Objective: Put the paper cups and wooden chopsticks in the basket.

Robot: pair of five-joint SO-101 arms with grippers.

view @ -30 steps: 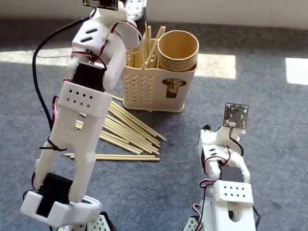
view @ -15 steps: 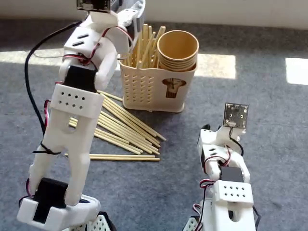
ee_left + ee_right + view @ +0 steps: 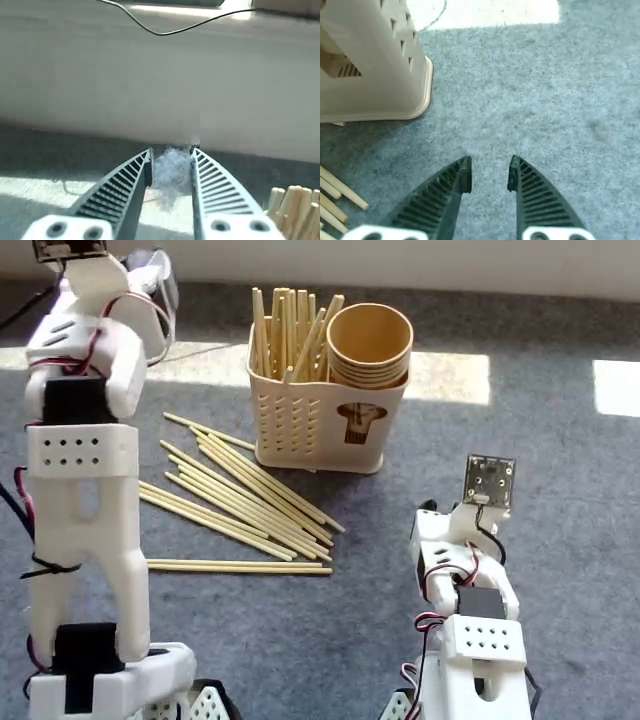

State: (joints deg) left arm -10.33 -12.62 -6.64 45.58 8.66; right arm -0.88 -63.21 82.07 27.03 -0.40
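Grey carpet (image 3: 560,500) as the working surface, sunlit along its far edge. Tall left arm (image 3: 80,470) raised over the left edge, left gripper (image 3: 171,165) up near the far left corner, aimed at the wall (image 3: 160,75), jaws parted a little and holding nothing. Shorter right arm (image 3: 470,610) folded low at the near edge, right of centre, right gripper (image 3: 489,175) over bare carpet just beside the base of the basket (image 3: 320,425), likewise parted and empty. Basket upright near the middle of the far edge, already loaded with a bundle (image 3: 285,330) of chopsticks on its left side and stacked cups (image 3: 370,335) on its right. Loose chopsticks (image 3: 245,502) fanned flat across the carpet from the basket's foot toward the left and near edges, several touching or overlapping. Probably well along, with only those sticks left to collect. For the next pick: lower the left gripper onto a stick at the fan's outer edge, close across its middle to keep it level, lift clear before swinging, tilt upright, and release above the bundle side, away from the cups, without nudging the basket over.
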